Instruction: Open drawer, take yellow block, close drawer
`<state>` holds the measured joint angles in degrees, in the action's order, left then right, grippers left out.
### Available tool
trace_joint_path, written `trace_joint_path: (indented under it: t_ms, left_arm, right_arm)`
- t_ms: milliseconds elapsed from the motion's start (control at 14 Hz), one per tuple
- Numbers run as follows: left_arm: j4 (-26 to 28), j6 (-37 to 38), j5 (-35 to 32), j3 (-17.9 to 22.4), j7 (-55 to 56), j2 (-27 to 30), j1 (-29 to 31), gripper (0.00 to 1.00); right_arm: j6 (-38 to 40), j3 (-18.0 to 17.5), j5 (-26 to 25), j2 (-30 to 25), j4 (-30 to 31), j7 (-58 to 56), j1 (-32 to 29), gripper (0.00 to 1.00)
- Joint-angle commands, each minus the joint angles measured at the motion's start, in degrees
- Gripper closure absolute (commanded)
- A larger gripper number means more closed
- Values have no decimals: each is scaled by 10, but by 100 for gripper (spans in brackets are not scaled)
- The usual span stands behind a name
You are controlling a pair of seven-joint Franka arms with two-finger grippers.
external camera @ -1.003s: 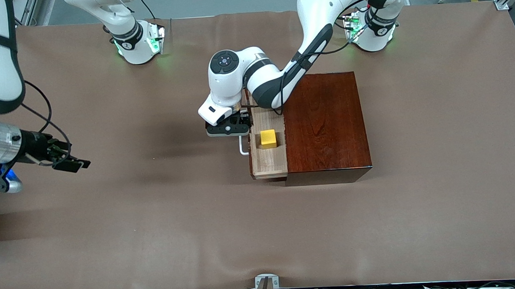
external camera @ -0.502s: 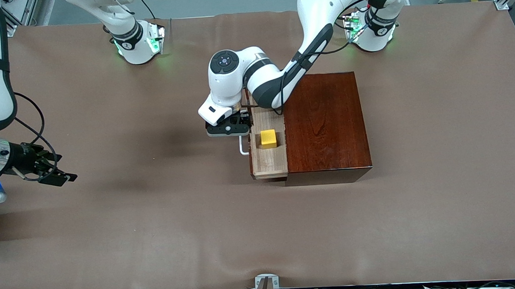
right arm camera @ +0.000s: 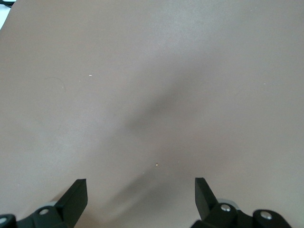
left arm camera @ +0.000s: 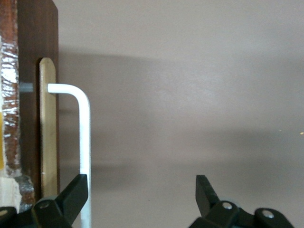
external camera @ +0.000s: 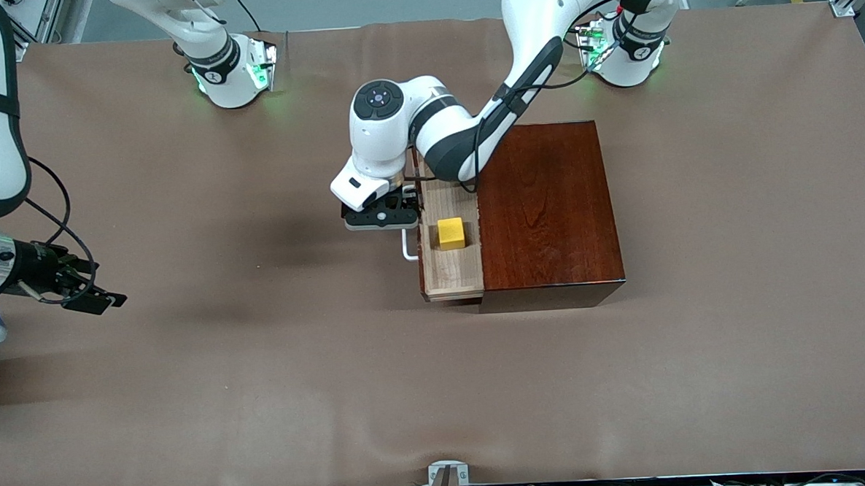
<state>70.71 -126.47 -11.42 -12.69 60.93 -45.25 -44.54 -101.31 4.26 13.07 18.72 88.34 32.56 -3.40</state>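
Observation:
The dark reddish-brown box stands mid-table with its pale-wood drawer pulled out toward the right arm's end. The yellow block sits in the drawer. The white handle sticks out from the drawer front. My left gripper hangs open just outside the drawer front, over the handle's end. In the left wrist view the handle runs by one fingertip, and the gripper holds nothing. My right gripper is open and empty over the mat at the right arm's end; the right wrist view shows only mat.
A brown mat covers the table. The left arm's elbow and forearm lie over the end of the drawer farther from the front camera. A metal bracket sits at the table edge nearest the front camera.
My right gripper has drawn back toward the right arm's end of the table. The left gripper, drawer and yellow block have barely moved.

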Motion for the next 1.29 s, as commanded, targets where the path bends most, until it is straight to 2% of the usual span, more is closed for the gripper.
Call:
trace_joint_path:
  t_ms: [0, 143, 358, 645, 860, 1218]
  left_arm:
    - [-6, -4, 11, -1, 2, 1, -1, 0]
    - [-7, 26, 13, -5, 2, 27, 16, 0]
    - [-5, 89, 57, 3, 2, 107, 37, 0]
    - [1, 229, 51, 6, -26, 203, 97, 0]
    - [18, 346, 58, 3, -191, 276, 185, 0]
    - [132, 375, 101, -1, -374, 403, 348, 0]
  right_arm:
    - [-3, -7, -9, 0, -12, 3, -2, 0]
    - [-4, -7, -13, 1, -24, -20, 8, 0]
    - [2, -6, -19, -3, -25, -23, 30, 0]
    - [22, -7, -18, -8, -25, 78, 68, 0]
    - [32, -7, -18, -15, -26, 181, 118, 0]
    - [33, -7, -19, -14, -43, 358, 212, 0]
